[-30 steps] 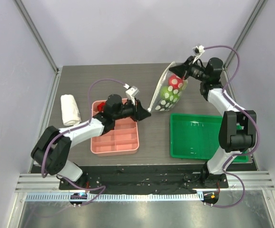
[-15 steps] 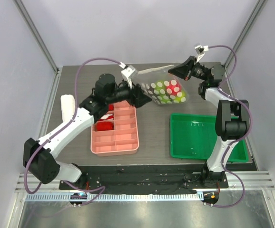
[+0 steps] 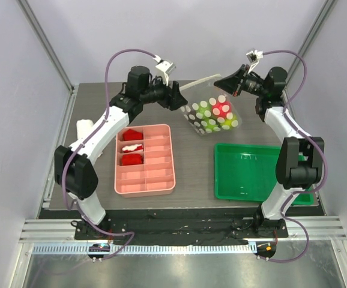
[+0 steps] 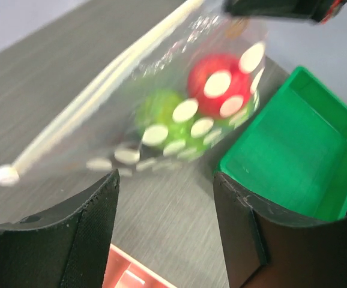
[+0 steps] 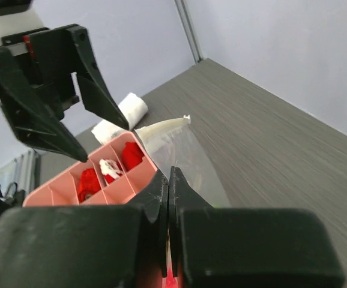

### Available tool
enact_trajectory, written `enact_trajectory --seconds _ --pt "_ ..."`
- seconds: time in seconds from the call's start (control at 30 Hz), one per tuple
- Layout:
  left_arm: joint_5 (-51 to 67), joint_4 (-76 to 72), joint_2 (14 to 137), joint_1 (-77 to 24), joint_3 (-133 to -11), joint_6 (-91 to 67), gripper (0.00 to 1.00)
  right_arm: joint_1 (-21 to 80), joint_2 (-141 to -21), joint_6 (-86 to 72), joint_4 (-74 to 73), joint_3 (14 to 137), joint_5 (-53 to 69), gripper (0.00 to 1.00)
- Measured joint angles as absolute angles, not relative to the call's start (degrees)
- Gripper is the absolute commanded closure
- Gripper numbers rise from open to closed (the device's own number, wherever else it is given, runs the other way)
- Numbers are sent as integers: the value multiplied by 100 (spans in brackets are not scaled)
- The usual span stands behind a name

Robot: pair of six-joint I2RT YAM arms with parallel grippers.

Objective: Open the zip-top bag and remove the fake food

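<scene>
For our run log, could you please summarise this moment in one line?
left end effector: open | right end effector: shut on bag | fruit: inside bag

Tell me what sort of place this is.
Likely a robotics lab test cell, not a home: left arm and right arm bolted at a table edge, plain walls in metal framing, and props: a zip-top bag of fake food, pink divided tray, green tray.
</scene>
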State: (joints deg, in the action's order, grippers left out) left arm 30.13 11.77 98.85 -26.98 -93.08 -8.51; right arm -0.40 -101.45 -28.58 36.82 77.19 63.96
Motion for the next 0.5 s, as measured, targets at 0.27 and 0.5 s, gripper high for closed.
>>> enact_trajectory --seconds 0.27,0.5 --pt "4091 972 10149 -2040 -9404 -847 32 -32 -9959 -1664 2338 7994 6829 98" --pt "4794 -102 10643 -1841 -9725 -1304 23 95 -10007 -1942 2550 7990 7373 98"
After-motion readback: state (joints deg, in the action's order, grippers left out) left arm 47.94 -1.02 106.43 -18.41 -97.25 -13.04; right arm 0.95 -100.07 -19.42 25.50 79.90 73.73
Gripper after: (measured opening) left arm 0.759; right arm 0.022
